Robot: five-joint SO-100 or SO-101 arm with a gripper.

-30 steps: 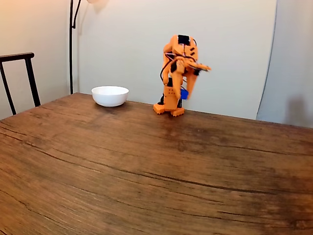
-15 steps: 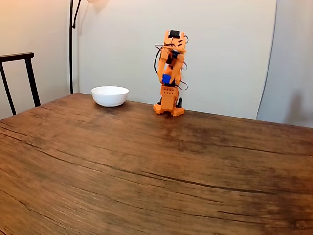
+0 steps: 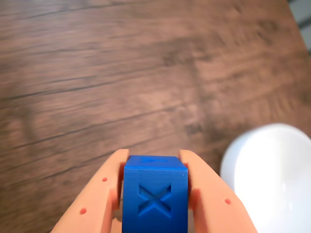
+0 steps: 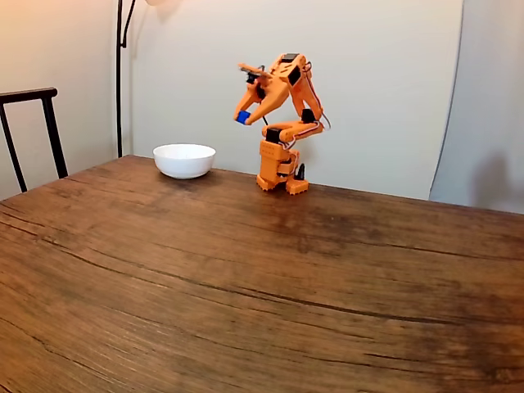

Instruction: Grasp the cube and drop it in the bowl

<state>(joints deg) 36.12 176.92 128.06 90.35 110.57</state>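
Wrist view: looking down over the two-finger orange plastic gripper, entering from the bottom edge and pinching the small bright-blue plastic cube between both fingers, one pressing on each side face. Showing an X-shaped recess on the cube face turned toward the camera. Hanging clear above the dark brown wooden table, grain running roughly across the picture and slightly blurred. Showing part of the round smooth white bowl at the lower right corner, lying to the right of the gripper in this view, not beneath the cube; inside of the bowl too washed out to judge. Fixed view: showing the orange jointed robot arm standing on its base at the far edge of the table, upper links raised and bent over toward the left of the picture. Holding the gripper high in the air with the blue cube showing as a small blue spot at its tip, well above the tabletop. Sitting to the left of the arm's base, the white bowl, resting on the table near the far edge; cube lying above and to the right of the bowl rim, not over the opening. Standing at the left edge, part of a dark-framed chair, and beside it a thin black lamp pole against the pale wall.
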